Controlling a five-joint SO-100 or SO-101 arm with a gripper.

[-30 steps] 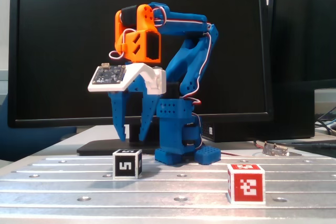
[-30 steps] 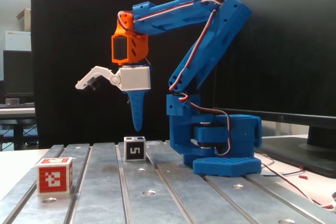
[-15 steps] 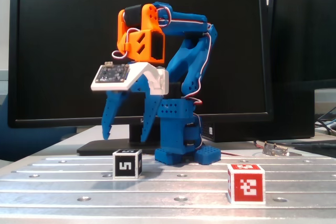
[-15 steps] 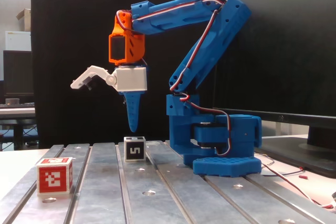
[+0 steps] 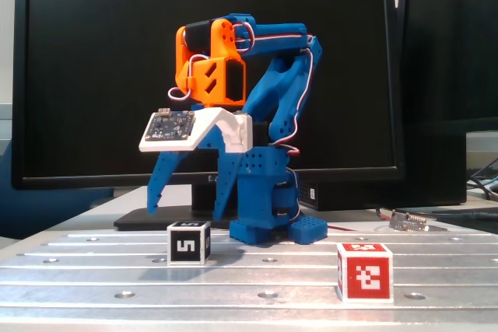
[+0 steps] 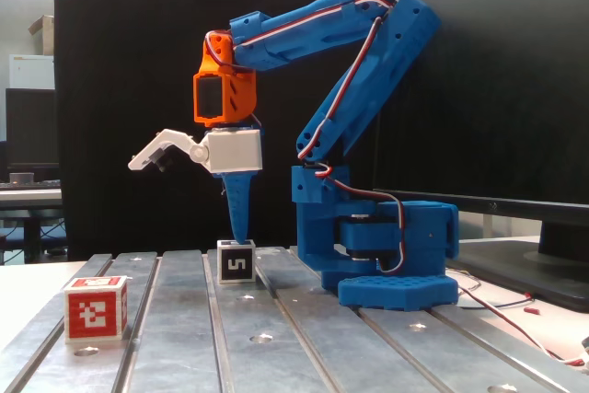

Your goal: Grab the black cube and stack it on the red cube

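Black cube (image 5: 189,242) (image 6: 236,261): white-edged, black faces, white "5"-like marker, upright on the slotted metal table (image 5: 257,277), unheld. Red cube (image 5: 364,271) (image 6: 95,308): white edges, blocky white marker, upright on that table, well apart from black cube, nearer both cameras.

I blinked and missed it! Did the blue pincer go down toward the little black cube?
Yes. The blue pincer has dropped and spread wider; its tips now hang just above the unmoved black cube.
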